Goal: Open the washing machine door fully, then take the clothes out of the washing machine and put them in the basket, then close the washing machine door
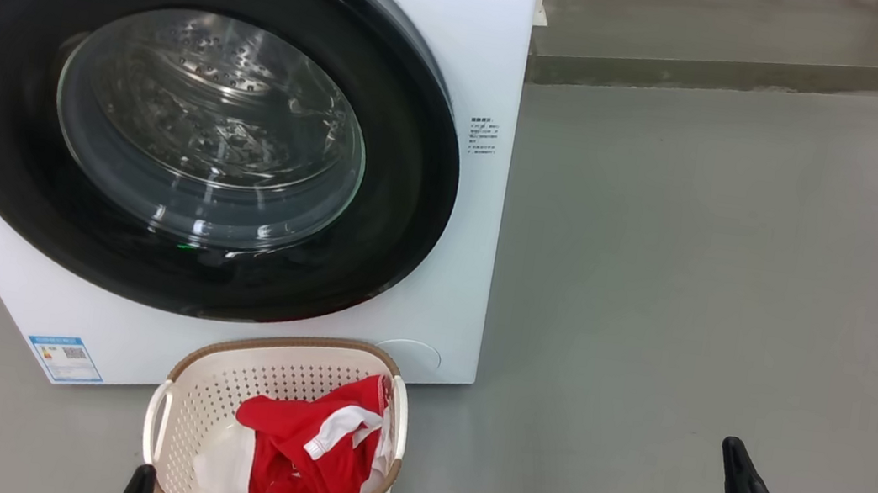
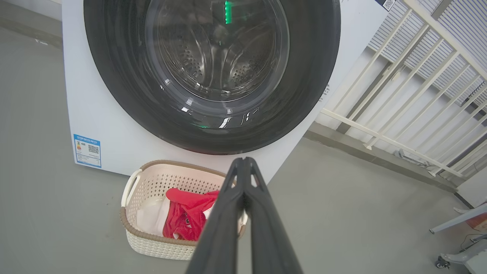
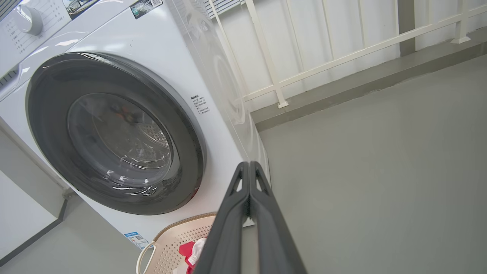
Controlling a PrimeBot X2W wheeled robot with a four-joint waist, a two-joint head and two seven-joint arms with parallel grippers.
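Head view: door [image 1: 1, 95] shut against washing machine [image 1: 484, 32], clothes [image 1: 303, 441] heaped in basket [image 1: 282, 342] just before it. Likely hazard: knocking basket with left gripper [image 1: 137, 488], tip just beside its near rim, and spilling clothes. Right gripper [image 1: 739, 481] well apart. Left wrist view: jaws pressed together, gripping nothing, pointing toward basket. Right wrist view: jaws likewise together, empty. Door perhaps not fully caught; might spring back open.

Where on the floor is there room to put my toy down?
The wide grey floor right of the big white washing machine, up to the kerb, is bare. So is the floor left of the cream perforated basket. Crowded: the basket, holding red and white clothes, close before the machine.
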